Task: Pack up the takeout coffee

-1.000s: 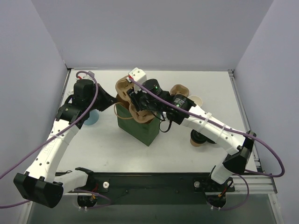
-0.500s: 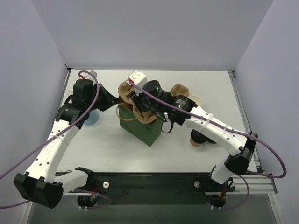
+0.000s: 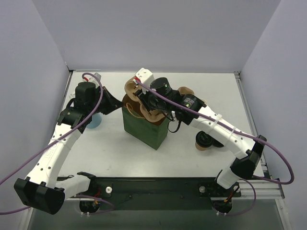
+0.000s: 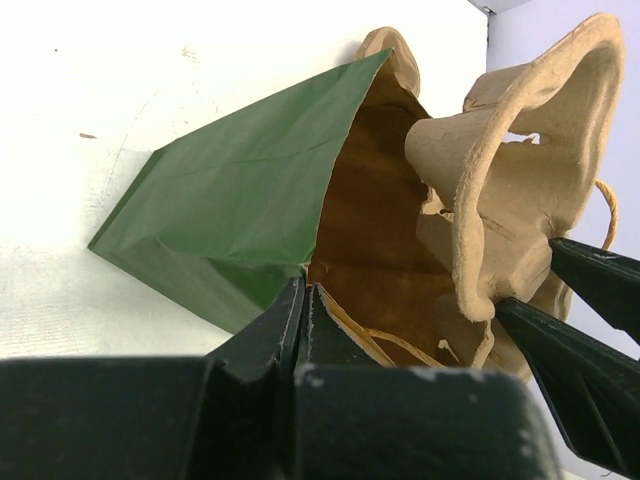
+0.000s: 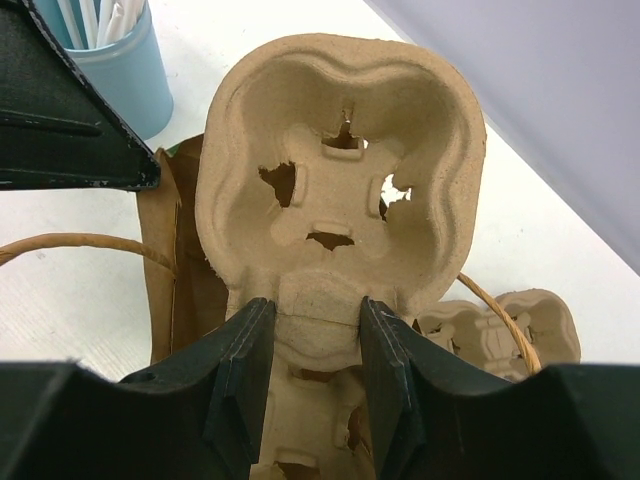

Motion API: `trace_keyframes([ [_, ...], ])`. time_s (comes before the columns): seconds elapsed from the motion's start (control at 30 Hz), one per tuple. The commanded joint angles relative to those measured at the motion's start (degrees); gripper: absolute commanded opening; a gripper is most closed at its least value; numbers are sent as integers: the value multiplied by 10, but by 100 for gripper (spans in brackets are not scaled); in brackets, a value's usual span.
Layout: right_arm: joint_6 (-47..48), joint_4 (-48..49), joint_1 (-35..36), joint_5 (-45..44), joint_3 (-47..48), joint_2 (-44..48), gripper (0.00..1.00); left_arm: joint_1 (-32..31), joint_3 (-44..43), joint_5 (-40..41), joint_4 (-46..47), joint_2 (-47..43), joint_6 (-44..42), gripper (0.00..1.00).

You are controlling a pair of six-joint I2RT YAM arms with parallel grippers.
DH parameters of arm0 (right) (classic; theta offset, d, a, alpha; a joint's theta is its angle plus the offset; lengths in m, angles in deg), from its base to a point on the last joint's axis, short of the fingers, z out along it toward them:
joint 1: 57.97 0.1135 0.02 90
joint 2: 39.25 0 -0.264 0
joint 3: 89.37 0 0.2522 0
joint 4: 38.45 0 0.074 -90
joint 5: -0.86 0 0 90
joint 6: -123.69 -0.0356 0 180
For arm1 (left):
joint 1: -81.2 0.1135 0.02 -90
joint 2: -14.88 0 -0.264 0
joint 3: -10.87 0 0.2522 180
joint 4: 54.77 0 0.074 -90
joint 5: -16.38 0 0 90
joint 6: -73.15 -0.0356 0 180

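The takeout coffee (image 3: 203, 142), a brown cup with a black lid, sits on the table at the right, partly under my right arm. A green paper bag (image 3: 145, 130) stands in the middle. My left gripper (image 3: 120, 106) is shut on the bag's rim (image 4: 303, 290) and holds its mouth open. My right gripper (image 3: 144, 103) is shut on a pulp cup carrier (image 5: 340, 190) by its middle ridge. It holds the carrier upright at the bag's mouth, with the lower part inside the brown interior (image 4: 370, 220). The carrier also shows in the left wrist view (image 4: 510, 190).
A second pulp carrier (image 3: 184, 92) lies behind the bag, with tan unlidded cups (image 3: 201, 103) beside it. A blue cup of straws (image 3: 94, 120) stands left of the bag under my left arm. The bag's rope handles (image 5: 80, 242) loop out at both sides.
My right gripper has shifted the carrier slightly back and to the right over the bag's mouth. The bag has shifted slightly to the right. My left gripper stays on the rim.
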Motion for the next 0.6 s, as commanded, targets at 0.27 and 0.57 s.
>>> trace_keyframes([
  [0.27,6,14,-4,26,-7,13,30,2,-13,-10,31,2,-14,0],
  [0.57,-14,9,2,40,-65,45,29,2,-16,-17,32,-3,-6,0],
])
